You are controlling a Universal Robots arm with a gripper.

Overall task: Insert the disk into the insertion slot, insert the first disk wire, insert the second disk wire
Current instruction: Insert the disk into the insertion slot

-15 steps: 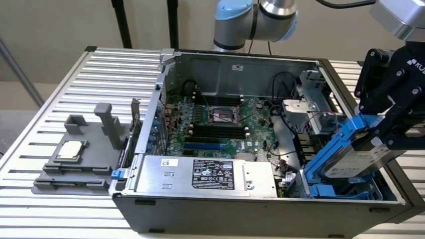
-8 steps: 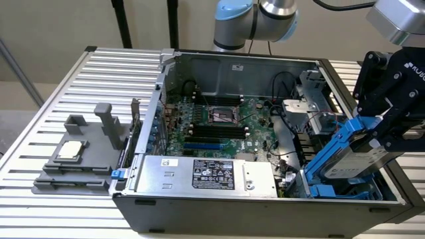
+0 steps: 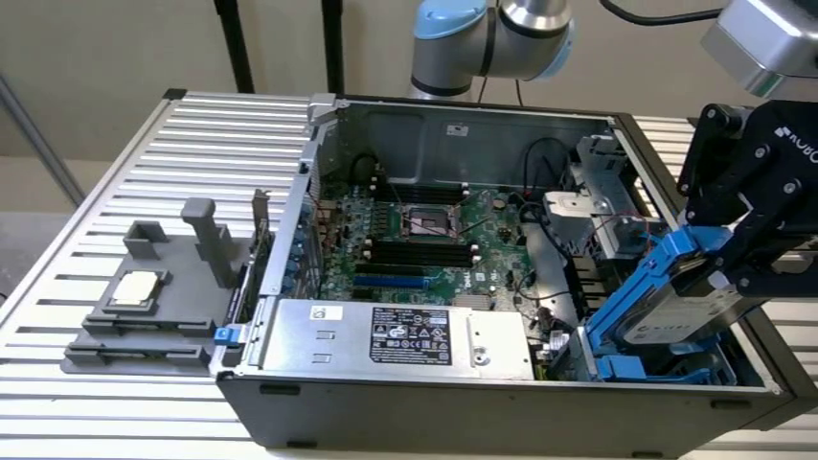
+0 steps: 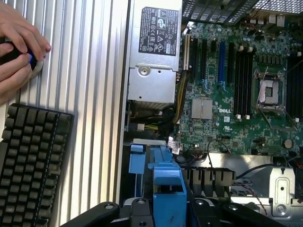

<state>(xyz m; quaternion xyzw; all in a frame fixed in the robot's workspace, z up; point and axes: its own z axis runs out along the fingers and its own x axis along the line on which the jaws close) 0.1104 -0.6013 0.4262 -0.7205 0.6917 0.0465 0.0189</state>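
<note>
The disk [image 3: 688,321] is held tilted at the exterior view's right, with its lower end at the mouth of the insertion slot [image 3: 646,369] in the near corner of the computer case [image 3: 511,402]. It is not yet seated, and whether it touches the rails cannot be told. The jaws are closed on its upper end, clamped across the blue carrier frame [image 4: 168,189].

The disk is judged stiff and dense, with smooth metal faces that could slip and delicate parts inside. It is therefore best gripped by the plastic frame edges, not the labelled face. A skewed entry could be jammed against the blue rails.

The tilt of the disk over the slot is given by the exterior view, along with a grey fixture [image 3: 153,297] on the tabletop [image 3: 115,412]. A keyboard [image 4: 28,165] beside the case and a person's hand [image 4: 16,47] on a small black object are added by the wrist view. The power supply [image 3: 397,335] and motherboard [image 3: 422,240] are seen in both.
</note>
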